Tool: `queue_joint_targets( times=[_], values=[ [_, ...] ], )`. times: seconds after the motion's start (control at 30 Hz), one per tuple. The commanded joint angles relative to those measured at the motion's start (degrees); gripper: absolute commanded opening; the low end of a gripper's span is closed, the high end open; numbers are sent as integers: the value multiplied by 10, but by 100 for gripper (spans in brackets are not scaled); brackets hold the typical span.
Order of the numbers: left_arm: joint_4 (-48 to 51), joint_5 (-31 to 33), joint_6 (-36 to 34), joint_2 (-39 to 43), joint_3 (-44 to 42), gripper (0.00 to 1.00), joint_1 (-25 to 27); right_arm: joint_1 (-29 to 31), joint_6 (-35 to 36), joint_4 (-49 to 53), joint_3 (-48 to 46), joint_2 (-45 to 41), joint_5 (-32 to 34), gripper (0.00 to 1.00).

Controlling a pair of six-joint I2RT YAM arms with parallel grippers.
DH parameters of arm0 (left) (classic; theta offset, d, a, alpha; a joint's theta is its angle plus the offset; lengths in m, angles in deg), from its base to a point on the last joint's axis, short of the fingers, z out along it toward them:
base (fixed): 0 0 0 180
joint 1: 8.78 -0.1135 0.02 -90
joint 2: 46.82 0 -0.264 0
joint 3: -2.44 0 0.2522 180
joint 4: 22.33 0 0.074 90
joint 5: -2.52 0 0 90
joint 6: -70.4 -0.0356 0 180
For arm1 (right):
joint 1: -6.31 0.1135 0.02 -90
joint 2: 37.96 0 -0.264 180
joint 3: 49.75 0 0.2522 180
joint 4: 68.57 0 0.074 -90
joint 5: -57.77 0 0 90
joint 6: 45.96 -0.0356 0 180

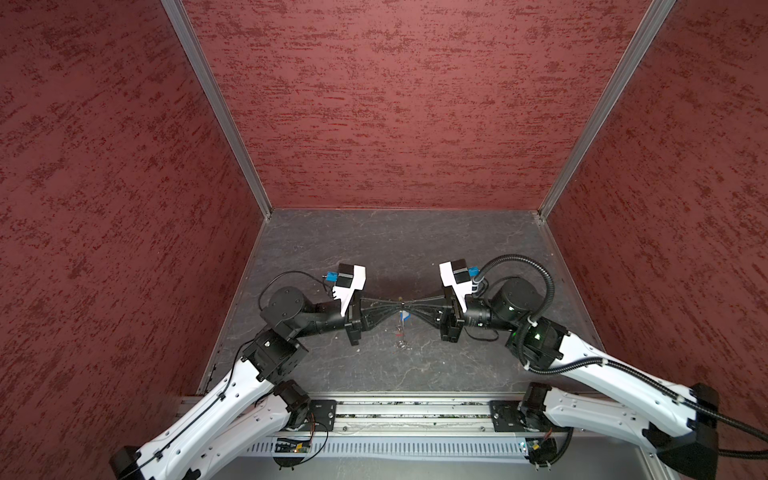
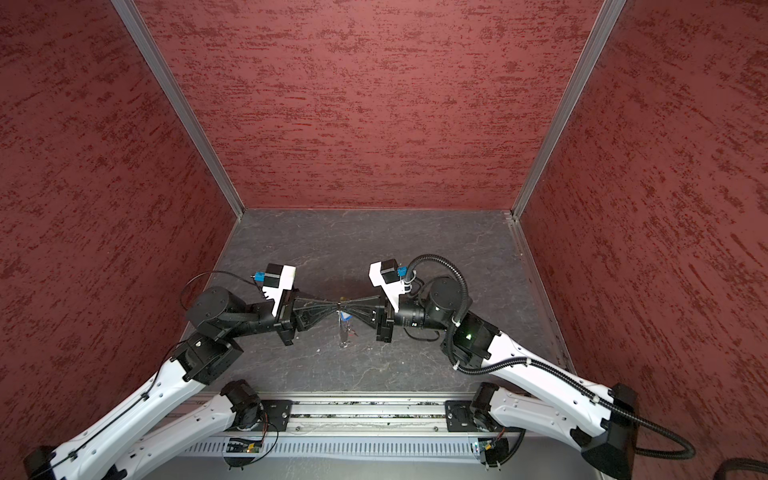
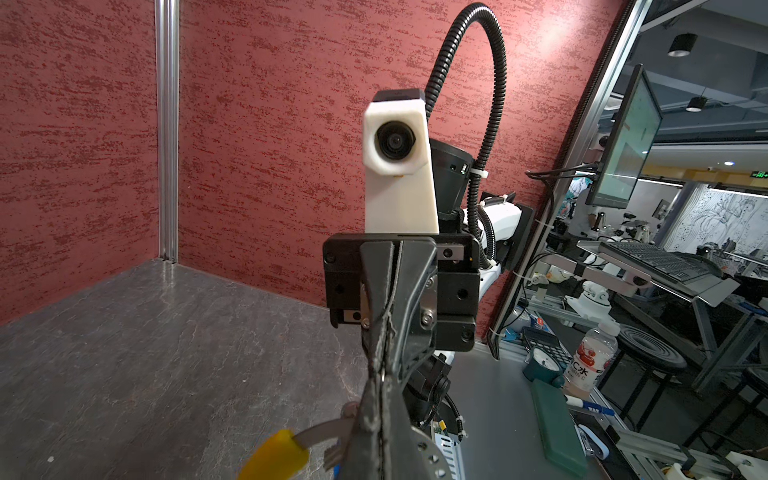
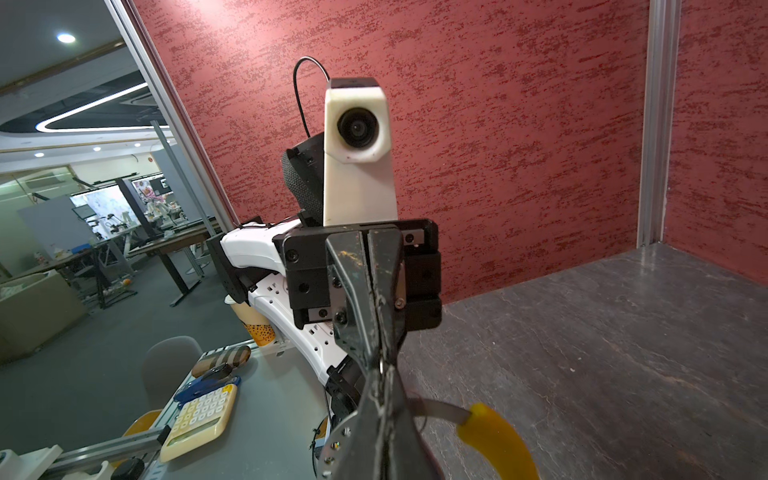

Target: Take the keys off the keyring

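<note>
Where the two arms meet tip to tip above the grey table (image 1: 332, 249), the left gripper (image 1: 394, 307) and right gripper (image 1: 409, 308) are each pressed together on the keyring (image 3: 320, 432), held between them. Its yellow segment (image 4: 494, 436) curves off sideways, and the keys (image 1: 401, 332) with a blue tag (image 1: 406, 318) dangle beneath the fingertips.

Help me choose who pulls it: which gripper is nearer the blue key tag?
Right, slightly. The blue tag hangs just under the right gripper; the left gripper meets it tip to tip, just beyond.
</note>
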Motion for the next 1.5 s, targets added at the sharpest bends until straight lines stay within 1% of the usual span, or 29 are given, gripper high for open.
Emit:
queue_joint_targets(
  times=[0.0, 0.13, 0.27, 0.33, 0.43, 0.5, 0.57, 0.6, 0.63, 0.73, 0.77, 0.9, 1.0, 1.13, 1.2, 1.3, 1.47],
  values=[
    [-36, -5, 11, -7, -1, 0, -11, 3, 16, 7, 7, 3, 5, 0],
    [-66, -20, 33, -18, -8, 0, -27, 0, 23, 8, 7, 7, 4, 0],
    [-76, -21, 36, -27, -9, 0, -30, -8, 26, 11, 7, 10, 4, 0],
    [-82, -21, 37, -35, -9, 0, -35, -17, 28, 13, 5, 10, 2, 0],
    [-111, -37, 60, -51, -14, 0, -53, -36, 27, 9, 2, 13, -8, 0],
    [-134, -53, 78, -64, -17, 14, -69, -52, 26, 5, 0, 18, -21, 0],
    [-147, -65, 87, -78, -18, 23, -83, -70, 23, 0, -1, 24, -38, 0],
    [-160, -71, 93, -85, -19, 26, -93, -81, 22, -2, -1, 28, -46, 0],
    [-172, -76, 100, -92, -22, 28, -103, -91, 20, -5, 0, 31, -55, 0],
    [-252, -103, 146, -117, -34, 33, -139, -127, 13, -15, 3, 43, -91, 0],
    [-262, -111, 150, -125, -33, 35, -143, -137, 11, -18, 5, 47, -105, 0],
    [-244, -112, 124, -144, -21, 40, -132, -159, 18, -11, 16, 56, -149, 0],
    [-233, -111, 108, -158, -17, 40, -120, -166, 28, 4, 25, 60, -168, 0],
    [-192, -96, 65, -166, -7, 38, -96, -171, 36, 21, 39, 66, -183, 0],
    [-192, -93, 61, -168, -7, 35, -94, -171, 38, 29, 46, 68, -183, 0],
    [-192, -94, 61, -172, -6, 26, -93, -171, 40, 38, 52, 69, -177, 0],
    [-198, -98, 64, -174, -6, 15, -89, -172, 41, 42, 56, 68, -169, 0]
  ],
)
